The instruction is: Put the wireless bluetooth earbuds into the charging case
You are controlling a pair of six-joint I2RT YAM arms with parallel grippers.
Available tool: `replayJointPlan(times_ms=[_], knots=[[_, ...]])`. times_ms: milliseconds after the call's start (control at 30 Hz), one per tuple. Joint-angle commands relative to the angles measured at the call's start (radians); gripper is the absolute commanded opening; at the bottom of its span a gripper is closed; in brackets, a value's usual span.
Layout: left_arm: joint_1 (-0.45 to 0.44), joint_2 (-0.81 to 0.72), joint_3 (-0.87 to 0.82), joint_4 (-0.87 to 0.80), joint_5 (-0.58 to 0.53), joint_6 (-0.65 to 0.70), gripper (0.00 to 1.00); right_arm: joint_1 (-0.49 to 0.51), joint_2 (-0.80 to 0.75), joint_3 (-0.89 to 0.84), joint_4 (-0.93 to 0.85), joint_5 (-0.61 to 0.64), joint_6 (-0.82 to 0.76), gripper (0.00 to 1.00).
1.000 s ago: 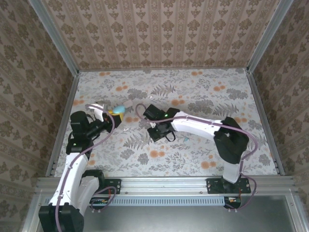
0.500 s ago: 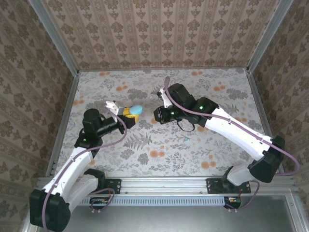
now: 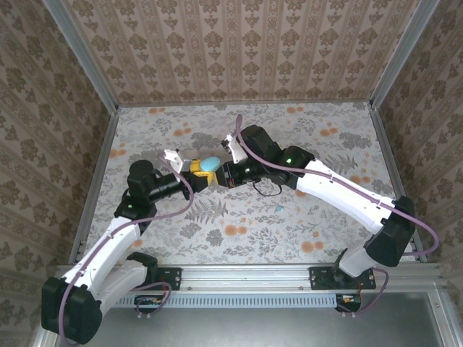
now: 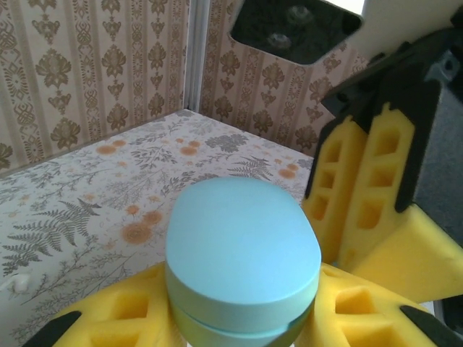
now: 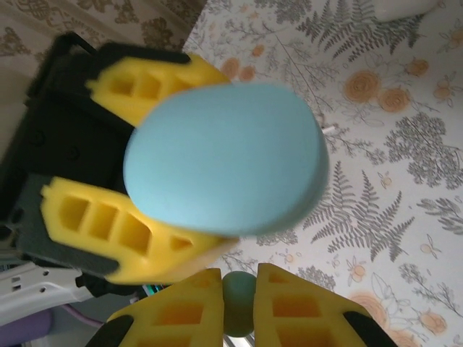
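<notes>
Top view: the left tool clamps the closed teal case above the counter, beside the right tool. Left wrist: the teal case sits in its grasp. Right wrist: the right tool pinches a teal earbud under the teal case.

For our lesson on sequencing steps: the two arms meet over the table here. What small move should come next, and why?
Likely open the teal case first. The left tool grips it and it looks shut, its seam closed, while the right tool pinches a teal earbud right beside it, so the bud has no way in yet.
</notes>
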Motion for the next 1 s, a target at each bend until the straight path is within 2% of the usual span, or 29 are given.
replayJointPlan(times_ms=[0, 967], knots=[[-0.015, -0.015, 0.032, 0.007, 0.028, 0.019, 0.14, 0.002, 0.02, 0.082, 0.0, -0.032, -0.006, 0.13], [-0.054, 0.038, 0.071, -0.087, 0.037, 0.116, 0.13, -0.056, 0.08, 0.237, -0.153, -0.086, -0.03, 0.13]])
